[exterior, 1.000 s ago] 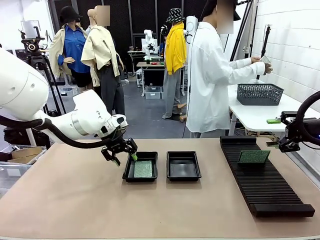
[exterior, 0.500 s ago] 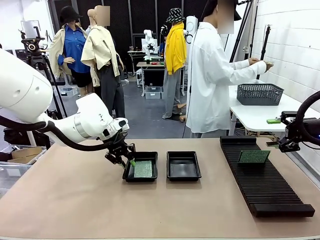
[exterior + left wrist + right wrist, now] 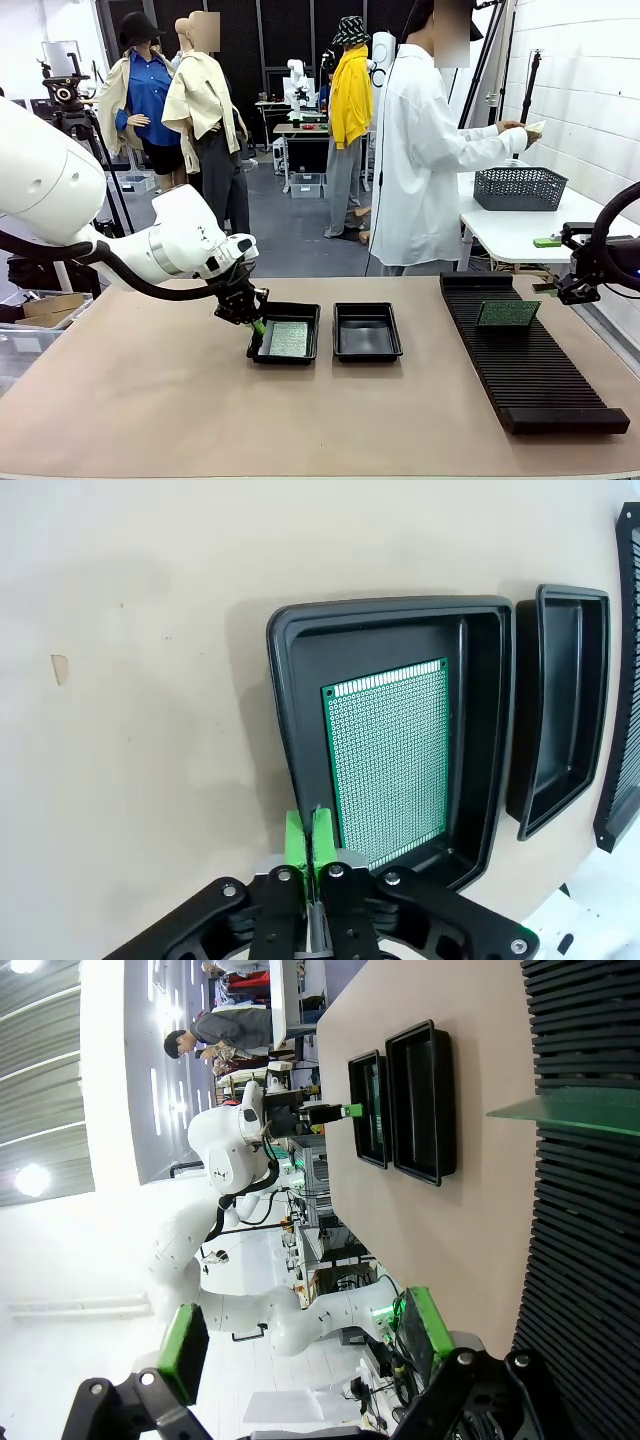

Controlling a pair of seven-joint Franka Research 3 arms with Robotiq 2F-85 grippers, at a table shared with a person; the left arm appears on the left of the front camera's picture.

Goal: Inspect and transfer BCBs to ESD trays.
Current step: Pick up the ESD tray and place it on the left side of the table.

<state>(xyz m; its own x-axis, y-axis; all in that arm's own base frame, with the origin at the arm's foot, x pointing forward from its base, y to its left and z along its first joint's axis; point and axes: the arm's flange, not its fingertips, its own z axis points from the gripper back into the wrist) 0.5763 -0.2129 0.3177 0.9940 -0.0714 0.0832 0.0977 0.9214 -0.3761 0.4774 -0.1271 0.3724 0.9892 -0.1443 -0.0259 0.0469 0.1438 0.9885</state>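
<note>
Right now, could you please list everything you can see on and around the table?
ESD trays: two, black, side by side; left tray, right tray.
BCBs: two, green; one flat in the left tray, another standing in the rack.
rack: one, black, ribbed, right of the trays.
basket: one, grey, on the white side table.
person: one, white coat, far side.
left gripper: shut, at the left tray's rim.
right gripper: open, beside the rack.

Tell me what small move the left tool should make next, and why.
Probably pull the left tray a little to the left with the left tool. Its green pads are shut on the rim of the shallow black rectangular plastic tray, and the thin flat green circuit board already lies flat on that tray's floor, so this placement looks finished.
</note>
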